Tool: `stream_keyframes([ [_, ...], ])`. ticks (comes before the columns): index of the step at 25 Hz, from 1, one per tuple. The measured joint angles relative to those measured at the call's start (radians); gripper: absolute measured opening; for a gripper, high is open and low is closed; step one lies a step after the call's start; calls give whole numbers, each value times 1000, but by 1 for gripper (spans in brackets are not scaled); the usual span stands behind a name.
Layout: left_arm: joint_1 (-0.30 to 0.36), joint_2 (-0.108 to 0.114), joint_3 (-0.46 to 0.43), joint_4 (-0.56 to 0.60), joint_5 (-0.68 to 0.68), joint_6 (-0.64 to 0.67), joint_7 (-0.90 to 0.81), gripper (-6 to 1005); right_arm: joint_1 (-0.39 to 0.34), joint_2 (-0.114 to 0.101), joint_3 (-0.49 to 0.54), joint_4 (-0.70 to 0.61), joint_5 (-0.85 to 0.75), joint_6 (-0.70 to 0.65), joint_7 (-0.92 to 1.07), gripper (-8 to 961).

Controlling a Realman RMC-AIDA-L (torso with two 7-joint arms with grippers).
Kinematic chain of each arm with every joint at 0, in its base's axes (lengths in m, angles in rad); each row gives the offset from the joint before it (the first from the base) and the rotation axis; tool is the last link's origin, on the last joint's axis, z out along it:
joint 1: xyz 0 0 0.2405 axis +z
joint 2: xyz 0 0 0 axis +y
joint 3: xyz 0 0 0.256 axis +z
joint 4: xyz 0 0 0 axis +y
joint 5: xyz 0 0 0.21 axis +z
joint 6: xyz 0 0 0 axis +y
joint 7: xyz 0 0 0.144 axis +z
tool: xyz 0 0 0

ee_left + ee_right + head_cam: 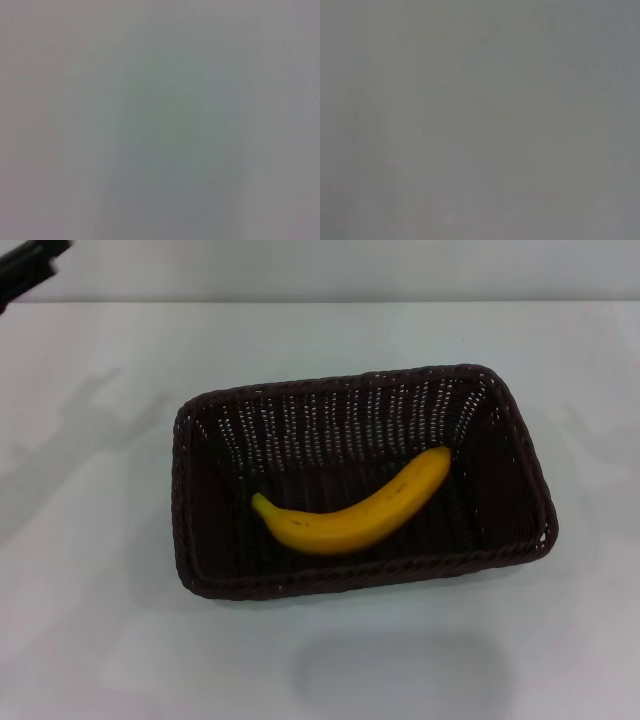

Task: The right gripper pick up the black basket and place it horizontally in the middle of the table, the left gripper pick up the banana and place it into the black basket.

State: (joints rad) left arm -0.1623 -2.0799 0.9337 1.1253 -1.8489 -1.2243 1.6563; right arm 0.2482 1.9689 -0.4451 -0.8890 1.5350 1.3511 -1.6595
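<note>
The black basket [520, 455] lies lengthwise across the middle of the white table [90, 620] in the head view. The yellow banana [350, 517] lies inside it on the basket floor, its stem end toward the left and its tip toward the back right. A black part of my left arm or left gripper [28, 265] shows at the far left top corner, well away from the basket. My right gripper is out of view. Both wrist views show only a plain grey surface.
The table's far edge [320, 302] runs across the top of the head view, with a pale wall behind it. Bare tabletop surrounds the basket on every side.
</note>
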Motion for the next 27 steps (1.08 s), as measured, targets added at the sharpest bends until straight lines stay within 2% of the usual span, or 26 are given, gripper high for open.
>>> stream_keyframes([
  [2, 11, 0, -11, -72, -48, -1, 92, 880, 12, 3, -3, -76, -57, -1, 75, 872],
  [10, 5, 0, -15, -489, -314, -45, 591, 880, 117, 5, -81, -403, -372, 3, 491, 873],
  [14, 2, 0, -16, -611, -410, -86, 747, 880, 160, -10, -155, -507, -494, 14, 649, 873],
  [16, 3, 0, -16, -652, -443, -103, 797, 880, 183, -23, -190, -540, -552, 27, 725, 873],
  [18, 3, 0, -16, -678, -462, -113, 824, 880, 203, -26, -205, -556, -583, 38, 759, 873],
  [20, 4, 0, -16, -685, -463, -114, 830, 880, 211, -10, -200, -560, -583, 30, 750, 872],
  [23, 4, 2, -16, -686, -465, -107, 826, 880, 196, 34, -189, -558, -562, -6, 684, 872],
  [27, -1, 4, -16, -688, -466, -99, 802, 880, 155, 43, -201, -479, -441, -48, 585, 872],
])
